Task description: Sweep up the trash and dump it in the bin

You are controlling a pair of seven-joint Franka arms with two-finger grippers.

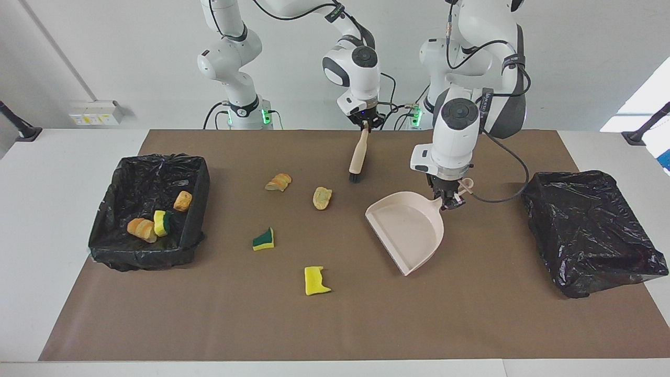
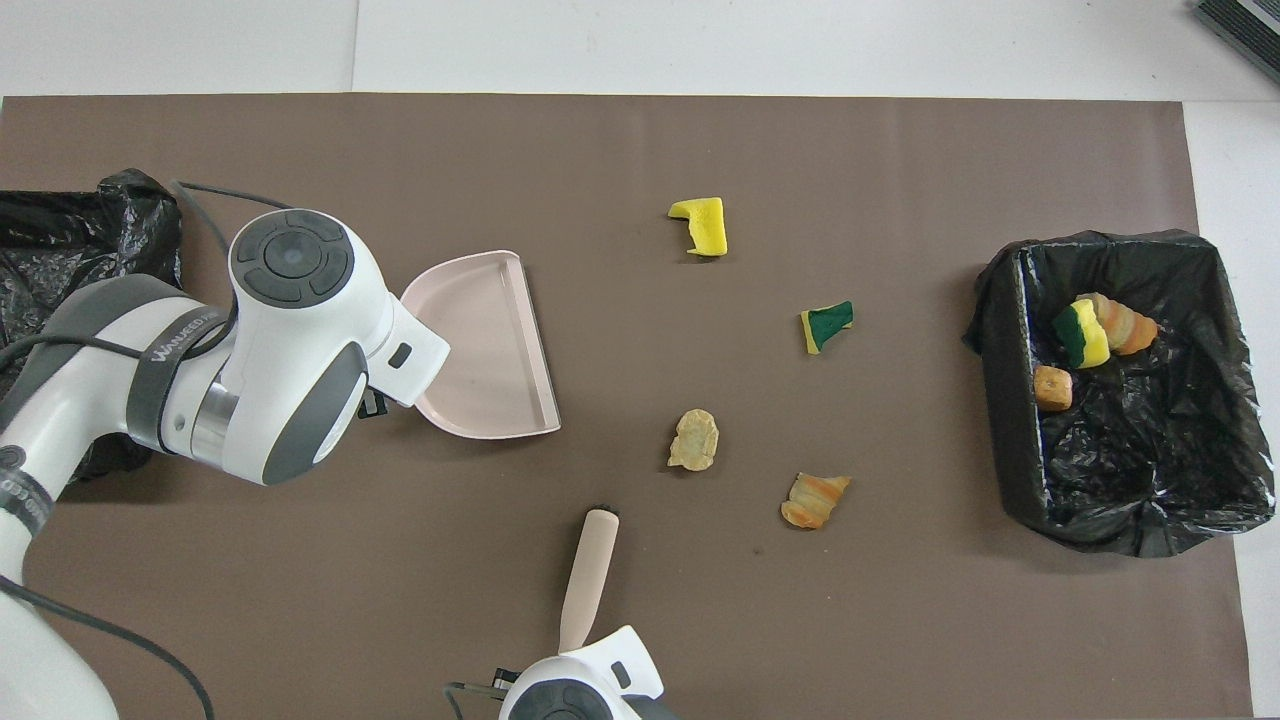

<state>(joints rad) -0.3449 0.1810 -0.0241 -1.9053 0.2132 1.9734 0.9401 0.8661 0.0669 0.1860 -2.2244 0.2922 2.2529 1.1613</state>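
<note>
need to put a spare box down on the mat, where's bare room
Bare mat runs along the edge farthest from the robots, past the yellow sponge bit and dustpan. Another bare patch lies between the dustpan and the crumpled black bag. Crowded: four scraps between the dustpan and the lined bin.

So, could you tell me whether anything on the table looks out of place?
Nothing looks damaged or spilled. Four scraps lie loose on the brown mat, three sit in the lined bin, and the second black bag lies flat.
</note>
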